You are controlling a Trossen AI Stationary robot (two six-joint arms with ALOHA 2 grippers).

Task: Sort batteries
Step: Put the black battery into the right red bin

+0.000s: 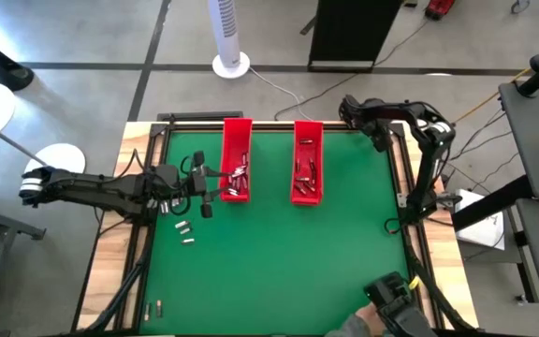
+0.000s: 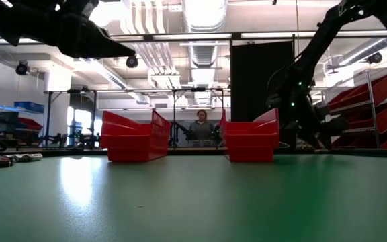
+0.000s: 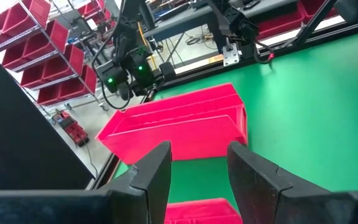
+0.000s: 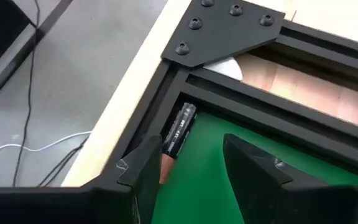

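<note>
I saw two trays side by side on the counter (image 1: 279, 262). The left tray (image 1: 237, 157) was my landmark: the right tray (image 1: 307, 161) stood to its right, both held batteries (image 1: 239, 178), loose batteries (image 1: 184, 229) lay left of it, and the left end effector (image 1: 211, 187) hovered just beside its left wall.

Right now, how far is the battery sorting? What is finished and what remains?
Partly done. Both red trays, the left tray and the right tray, already hold batteries. The left gripper is open beside the left tray, nothing visible between its fingers. Loose batteries remain on the green mat, plus two near its front edge. The right gripper waits open at the far right corner.
</note>
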